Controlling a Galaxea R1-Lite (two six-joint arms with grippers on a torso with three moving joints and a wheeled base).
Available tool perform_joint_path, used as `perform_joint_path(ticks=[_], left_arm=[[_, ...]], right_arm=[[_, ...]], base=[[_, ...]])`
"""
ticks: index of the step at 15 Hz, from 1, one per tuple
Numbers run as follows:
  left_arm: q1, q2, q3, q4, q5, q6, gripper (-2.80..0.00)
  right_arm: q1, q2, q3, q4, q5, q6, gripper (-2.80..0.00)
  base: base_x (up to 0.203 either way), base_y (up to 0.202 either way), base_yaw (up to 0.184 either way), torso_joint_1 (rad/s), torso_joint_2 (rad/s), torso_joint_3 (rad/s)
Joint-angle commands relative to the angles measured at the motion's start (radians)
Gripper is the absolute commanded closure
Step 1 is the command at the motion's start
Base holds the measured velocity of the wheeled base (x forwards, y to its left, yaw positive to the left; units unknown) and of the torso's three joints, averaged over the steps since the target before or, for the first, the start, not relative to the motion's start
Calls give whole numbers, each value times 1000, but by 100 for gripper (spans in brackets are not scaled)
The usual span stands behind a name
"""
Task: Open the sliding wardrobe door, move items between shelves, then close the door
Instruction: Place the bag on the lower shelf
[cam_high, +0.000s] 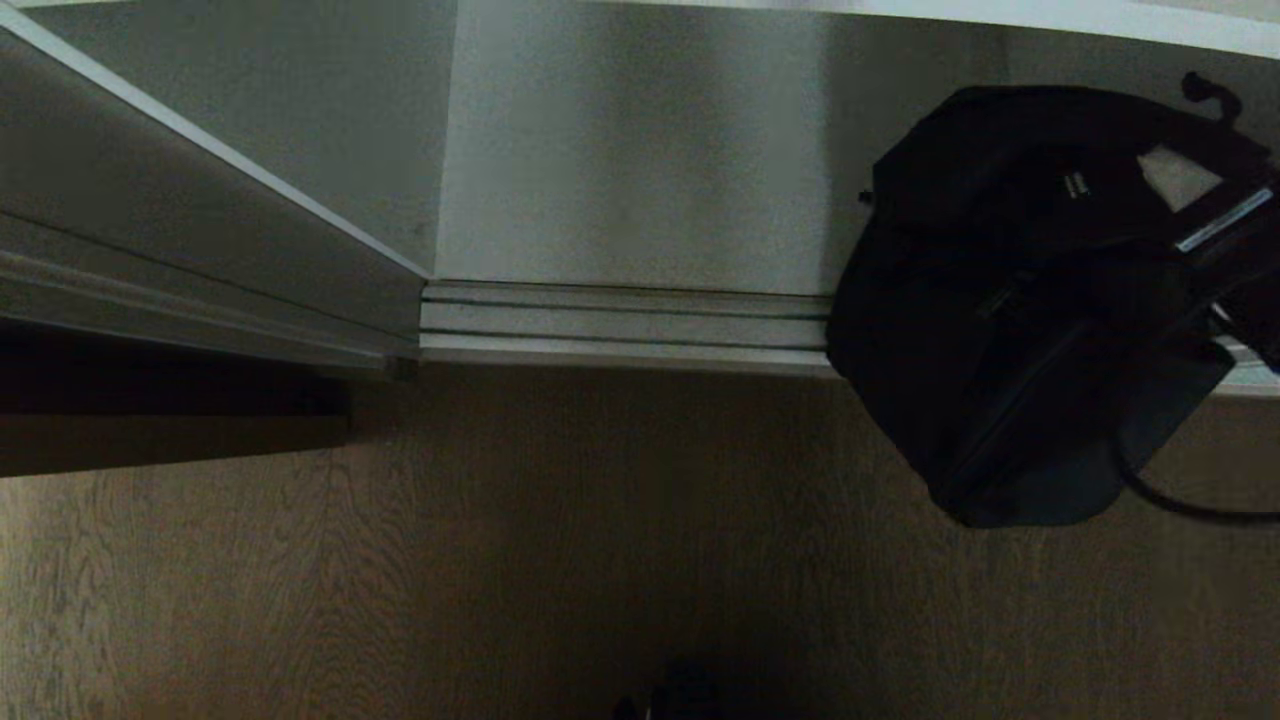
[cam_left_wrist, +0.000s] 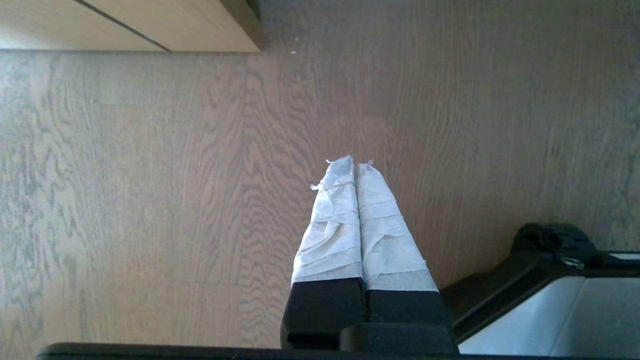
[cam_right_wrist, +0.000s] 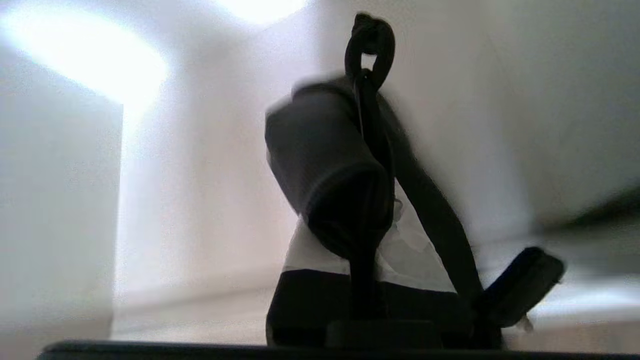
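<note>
A lumpy black bag (cam_high: 1010, 330) hangs at the right in the head view, over the wardrobe's bottom track and the edge of the floor. My right gripper (cam_high: 1182, 176) is at the bag's top, shut on its padded black strap (cam_right_wrist: 330, 160), which runs between the white-taped fingers (cam_right_wrist: 310, 255). A thin loop (cam_right_wrist: 370, 47) sticks up from the strap. The grey-white bottom shelf (cam_high: 630, 150) lies behind the track. The sliding wardrobe door (cam_high: 150, 210) stands at the left, leaving the middle opening uncovered. My left gripper (cam_left_wrist: 355, 167) is parked, shut, over the wood floor.
A silver door track (cam_high: 620, 322) runs along the shelf's front edge. Dark wood floor (cam_high: 600, 540) fills the foreground. White wardrobe walls (cam_right_wrist: 75, 200) surround the right gripper. A light wood cabinet front (cam_left_wrist: 150, 25) and part of my base (cam_left_wrist: 550, 300) show in the left wrist view.
</note>
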Motion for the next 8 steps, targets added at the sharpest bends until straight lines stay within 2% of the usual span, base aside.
perform_joint_path(ticks=[1, 8], left_arm=[[0, 1, 0, 0, 0, 0, 0], [0, 0, 0, 0, 0, 0, 0]], right_arm=[[-3, -49, 100, -12, 24, 5, 0], [-3, 24, 105, -129, 28, 7, 0]], base=[[0, 0, 0, 0, 0, 0], [0, 0, 0, 0, 0, 0]])
